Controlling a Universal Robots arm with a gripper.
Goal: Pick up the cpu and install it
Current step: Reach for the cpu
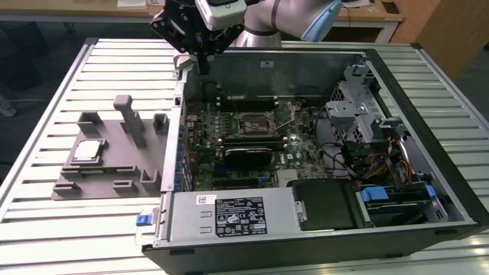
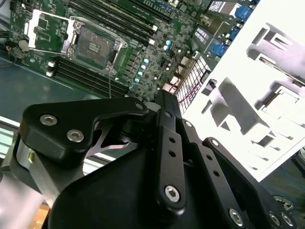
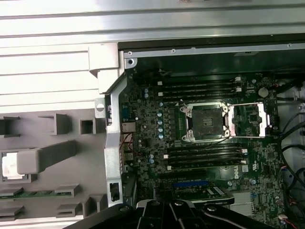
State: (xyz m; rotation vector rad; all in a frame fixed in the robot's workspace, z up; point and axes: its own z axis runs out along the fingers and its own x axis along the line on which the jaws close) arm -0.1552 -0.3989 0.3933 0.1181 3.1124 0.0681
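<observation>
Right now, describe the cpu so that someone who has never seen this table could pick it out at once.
An open computer case stands on the slatted table; to the exterior view's left of it lies a grey plate with upright blocks. The cpu sits in a recess near that plate's left edge: the one flat, silvery square with a pale rim among plain grey blocks.

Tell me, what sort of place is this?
Likely a robotics lab: an opened computer case lies on a slatted table, the cpu sits on a grey plate beside it, and the robot's hand hovers above.
</observation>
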